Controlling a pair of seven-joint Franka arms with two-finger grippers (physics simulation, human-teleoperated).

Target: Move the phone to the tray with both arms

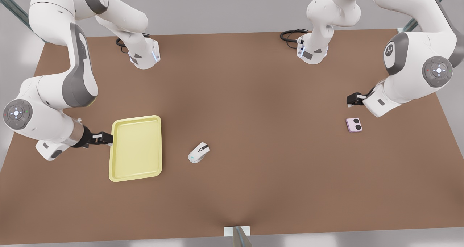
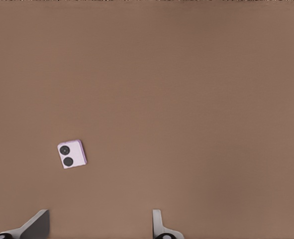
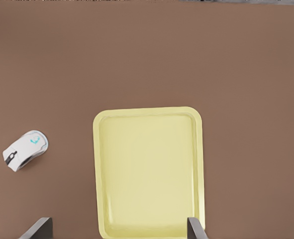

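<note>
Live now: phone (image 1: 353, 124) lying flat on the counter (image 1: 253, 95) near its edge on the front view's right, camera circles up, nothing touching it. Left hand (image 1: 353, 99) hovers just beside it, toward the counter's far edge; in its wrist view the fingers (image 2: 37, 224) stand wide apart w/ nothing between them, phone (image 2: 71, 154) off to one side, not centred between them.

Over at the opposite edge, right hand (image 1: 106, 137) sits right at the tray (image 1: 136, 148) rim's long side; whether it's touching I can't tell. Its fingers (image 3: 195, 230) are spread wide too, holding nothing. Tray (image 3: 147, 172) is bare inside, no phone yet. White mouse (image 1: 199, 152) lies near the tray, toward mid-counter.

Risks, imo: phone's thin and flat, so a descent that's off-centre could nudge or skid it instead of gripping it. Phone and tray are well apart, so a handover or tray shift is prob needed; a loose grip drops it en route. The mouse could get clipped if the tray slides its way.
</note>
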